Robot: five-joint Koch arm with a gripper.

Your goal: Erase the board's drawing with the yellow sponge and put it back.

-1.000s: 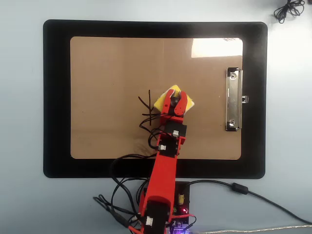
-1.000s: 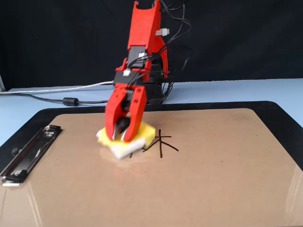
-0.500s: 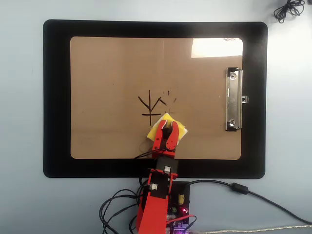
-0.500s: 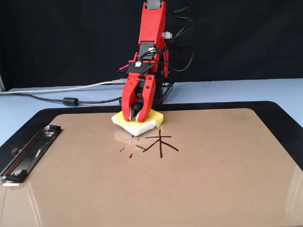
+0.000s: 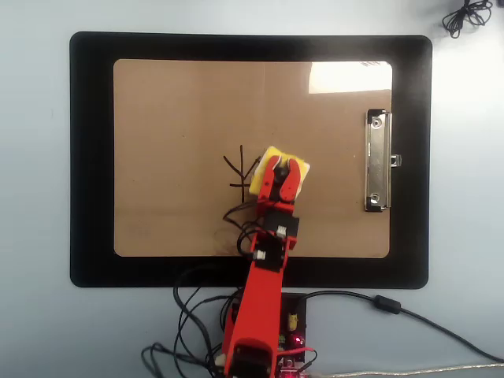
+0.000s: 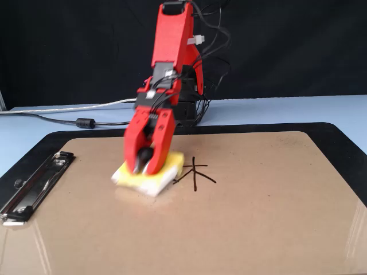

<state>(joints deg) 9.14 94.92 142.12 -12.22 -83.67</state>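
Sponge (image 6: 148, 176) back over the drawing's erased half, pushed forward from the board's (image 5: 173, 118) near edge. Fingers (image 6: 141, 154) pinch its knob. One figure (image 5: 239, 168) remains.

overhead looks down, fixed faces arm (image 6: 172, 57)

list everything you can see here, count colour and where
board: 1, brown, lying on the black mat
clip: 1, silver, on the board's right short edge in the overhead view
black mat: 1, black, under the board on the pale blue table
drawing: 1 visible stick figure, black lines, mid-board, just left of the sponge in the overhead view
yellow sponge: 1, yellow with white edge, flat on the board
cables: several, black and grey, around the arm's base
arm: 1, red
gripper: 1, red, closed on the sponge's knob
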